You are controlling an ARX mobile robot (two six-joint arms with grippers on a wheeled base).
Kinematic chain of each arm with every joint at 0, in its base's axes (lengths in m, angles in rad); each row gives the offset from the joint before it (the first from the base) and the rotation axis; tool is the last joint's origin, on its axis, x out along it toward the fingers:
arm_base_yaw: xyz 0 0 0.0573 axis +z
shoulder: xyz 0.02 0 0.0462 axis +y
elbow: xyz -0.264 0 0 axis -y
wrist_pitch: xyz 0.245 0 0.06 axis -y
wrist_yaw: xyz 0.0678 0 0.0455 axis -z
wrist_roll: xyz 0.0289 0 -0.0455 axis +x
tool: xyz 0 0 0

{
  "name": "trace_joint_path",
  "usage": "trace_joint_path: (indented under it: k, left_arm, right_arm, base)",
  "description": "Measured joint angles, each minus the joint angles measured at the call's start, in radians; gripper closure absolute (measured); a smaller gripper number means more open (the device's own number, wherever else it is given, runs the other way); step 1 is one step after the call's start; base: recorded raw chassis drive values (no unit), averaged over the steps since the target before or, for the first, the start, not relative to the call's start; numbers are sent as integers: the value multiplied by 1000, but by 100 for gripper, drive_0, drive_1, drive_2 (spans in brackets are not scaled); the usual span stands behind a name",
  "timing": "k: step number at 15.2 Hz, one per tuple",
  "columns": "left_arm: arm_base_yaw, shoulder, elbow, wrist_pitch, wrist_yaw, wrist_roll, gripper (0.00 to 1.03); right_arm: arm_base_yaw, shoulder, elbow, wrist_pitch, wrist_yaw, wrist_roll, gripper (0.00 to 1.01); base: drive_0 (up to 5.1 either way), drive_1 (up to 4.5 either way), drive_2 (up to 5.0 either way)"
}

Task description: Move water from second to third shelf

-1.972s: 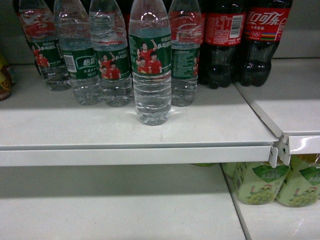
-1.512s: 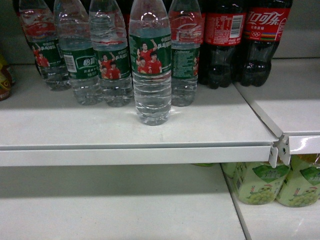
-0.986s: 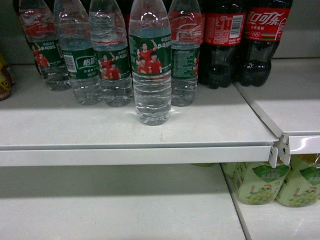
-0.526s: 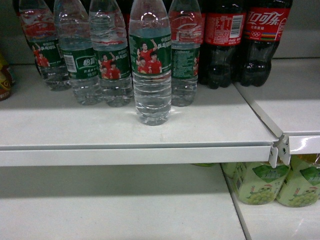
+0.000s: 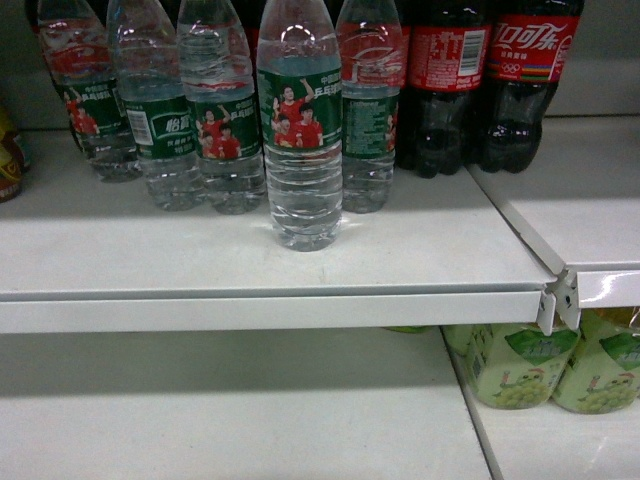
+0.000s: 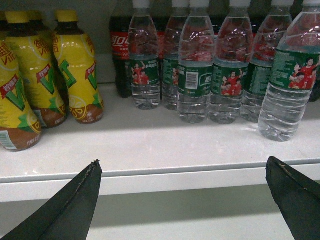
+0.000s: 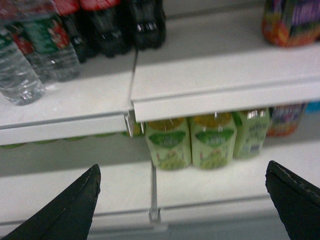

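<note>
Task not started: front water bottle (image 5: 299,130) upright on upper shelf (image 5: 250,250), untouched. My left gripper (image 6: 182,200) and right gripper (image 7: 182,200) spread wide, holding nothing. Grasp, transfer left.

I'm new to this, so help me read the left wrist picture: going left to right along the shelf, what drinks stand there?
Yellow tea bottles → a dark cola bottle standing behind → a row of water bottles → the water standing furthest forward, at the right edge.

Chinese Coca-Cola script runs white on the cola bottle's red label (image 5: 531,45); other labels partly readable.
</note>
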Motion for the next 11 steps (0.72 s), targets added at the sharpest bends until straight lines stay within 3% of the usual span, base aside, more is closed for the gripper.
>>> trace_joint_path:
  k: [1,2,4,5,7,11]
  left_arm:
    - [0,0,0,0,0,0,5]
    - [0,0,0,0,0,0,5]
    - [0,0,0,0,0,0,5]
    - [0,0,0,0,0,0,5]
    - [0,0,0,0,0,0,5]
    - [0,0,0,0,0,0,5]
  right_arm:
    - [-31,85,37,-40,-38,77,3]
    - [-65,130,63,-3,-77,114,3]
    - [-111,265,177,138,-122,129,3]
    - [-105,340,220,194,-122,129,3]
    - [-14,500,309,299,-79,121,3]
    - [209,716,374,433,52,60,3]
  base:
    - [0,0,0]
    - [0,0,0]
    - [0,0,0]
    - [0,0,0]
    - [0,0,0]
    - [0,0,0]
